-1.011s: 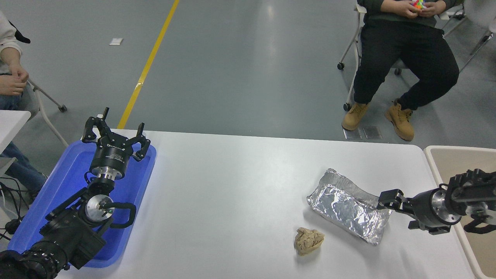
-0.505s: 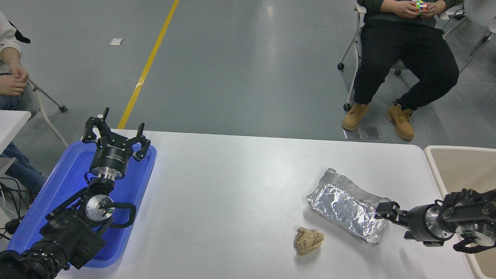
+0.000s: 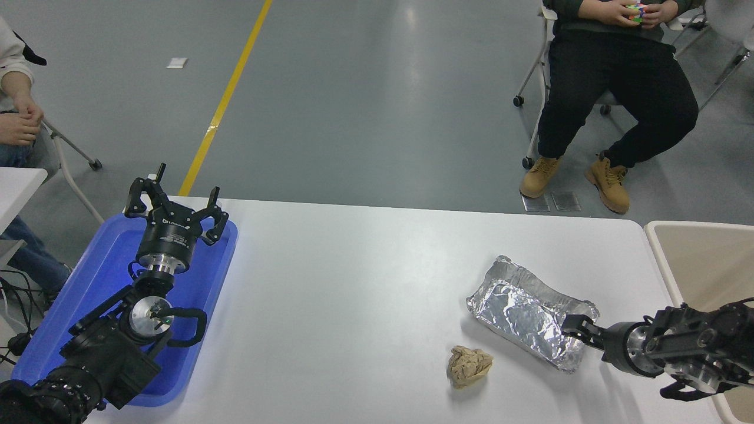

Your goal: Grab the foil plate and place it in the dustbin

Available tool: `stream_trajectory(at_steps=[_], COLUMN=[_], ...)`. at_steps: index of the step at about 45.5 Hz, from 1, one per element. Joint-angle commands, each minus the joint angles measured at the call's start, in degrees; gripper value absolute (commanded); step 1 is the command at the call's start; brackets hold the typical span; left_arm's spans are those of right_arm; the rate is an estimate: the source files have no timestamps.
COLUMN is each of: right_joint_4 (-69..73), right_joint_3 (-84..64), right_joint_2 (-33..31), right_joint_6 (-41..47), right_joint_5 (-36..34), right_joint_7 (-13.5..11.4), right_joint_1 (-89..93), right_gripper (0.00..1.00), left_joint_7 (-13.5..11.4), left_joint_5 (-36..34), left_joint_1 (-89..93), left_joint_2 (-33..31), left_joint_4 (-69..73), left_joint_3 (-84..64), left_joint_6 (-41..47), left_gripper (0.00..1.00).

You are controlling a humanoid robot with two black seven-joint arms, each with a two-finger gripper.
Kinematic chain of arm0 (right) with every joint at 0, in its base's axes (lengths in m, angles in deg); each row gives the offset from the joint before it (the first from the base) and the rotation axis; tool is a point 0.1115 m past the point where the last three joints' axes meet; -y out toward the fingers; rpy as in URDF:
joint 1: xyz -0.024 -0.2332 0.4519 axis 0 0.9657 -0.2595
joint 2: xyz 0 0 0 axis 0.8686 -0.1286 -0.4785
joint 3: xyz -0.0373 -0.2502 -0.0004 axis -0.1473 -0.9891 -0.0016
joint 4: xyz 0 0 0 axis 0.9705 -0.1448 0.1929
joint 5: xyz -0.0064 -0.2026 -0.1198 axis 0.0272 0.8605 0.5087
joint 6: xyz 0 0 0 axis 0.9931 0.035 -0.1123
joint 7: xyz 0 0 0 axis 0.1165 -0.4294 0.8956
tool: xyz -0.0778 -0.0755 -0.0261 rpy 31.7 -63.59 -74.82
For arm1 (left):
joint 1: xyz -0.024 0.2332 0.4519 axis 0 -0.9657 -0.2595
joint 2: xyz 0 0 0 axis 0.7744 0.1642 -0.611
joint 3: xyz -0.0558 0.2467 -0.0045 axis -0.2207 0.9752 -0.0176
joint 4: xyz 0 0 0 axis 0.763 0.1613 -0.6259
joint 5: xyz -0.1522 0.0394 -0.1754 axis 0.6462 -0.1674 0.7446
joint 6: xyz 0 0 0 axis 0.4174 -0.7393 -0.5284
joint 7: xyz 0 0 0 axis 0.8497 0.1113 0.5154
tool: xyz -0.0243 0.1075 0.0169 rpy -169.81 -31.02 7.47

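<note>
Head view: the right gripper [image 3: 572, 325] touches the foil plate [image 3: 526, 312] at its 4 o'clock corner, finger spread unclear; dustbin [image 3: 660, 247] at 3 o'clock. Left gripper [image 3: 175, 207], fingers apart, is parked over the blue tray [image 3: 100, 277].

There is only one view. The head camera sits high on the robot's side and looks forward and down over the white tabletop [image 3: 365, 282], with grey floor and seated people beyond its far edge.
</note>
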Motion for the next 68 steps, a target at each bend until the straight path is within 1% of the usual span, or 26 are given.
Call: stream_trajectory(at_steps=[1,4,8,11,12,30,37,41,54,68], right_joint_4=[-0.91,-0.91,-0.91,-0.91,-0.91,-0.91,-0.21,1.37,10.69,16.49], right_joint_3=[0.06,0.06,0.06,-0.03,-0.03,-0.47,-1.35,-2.49,-11.19,-22.18], right_joint_2=[1.13,1.22,1.22,1.31,1.31,1.31,0.34,-1.94,-5.54,-5.99], right_joint_6=[-1.0,-1.09,-1.09,-1.09,-1.09,-1.79,-1.7,-1.18,2.69,10.86], right_joint_5=[0.05,0.05,0.23,0.32,0.32,0.14,0.14,0.14,0.14,0.14], right_joint_7=[0.04,0.04,0.13,0.22,0.22,0.39,0.31,0.31,0.31,0.31], right_joint_1=[1.49,1.49,1.49,1.49,1.49,0.7,-2.55,-5.27,-21.88,-42.71], right_gripper=[0.3,0.23,0.08,0.01,0.0,0.0,0.0,0.0,0.0,0.0], left_joint_7=[0.0,0.0,0.0,0.0,0.0,0.0,0.0,0.0,0.0,0.0], left_joint_5=[0.05,0.05,-0.04,-0.04,0.05,-0.04,-0.04,-0.04,-0.04,-0.04], left_joint_1=[-0.01,-0.01,-0.01,0.08,-0.01,0.08,-0.01,0.08,0.08,0.08], left_joint_2=[0.0,0.0,0.0,0.0,0.0,0.0,0.0,0.0,0.0,0.0], left_joint_4=[0.0,0.0,0.0,0.0,0.0,0.0,0.0,0.0,0.0,0.0], left_joint_3=[0.0,0.0,0.0,0.0,0.0,0.0,0.0,0.0,0.0,0.0], left_joint_6=[0.01,0.01,0.01,-0.08,0.01,0.01,0.01,-0.08,-0.08,-0.08], left_gripper=[1.0,1.0,1.0,1.0,1.0,1.0,1.0,1.0,1.0,1.0])
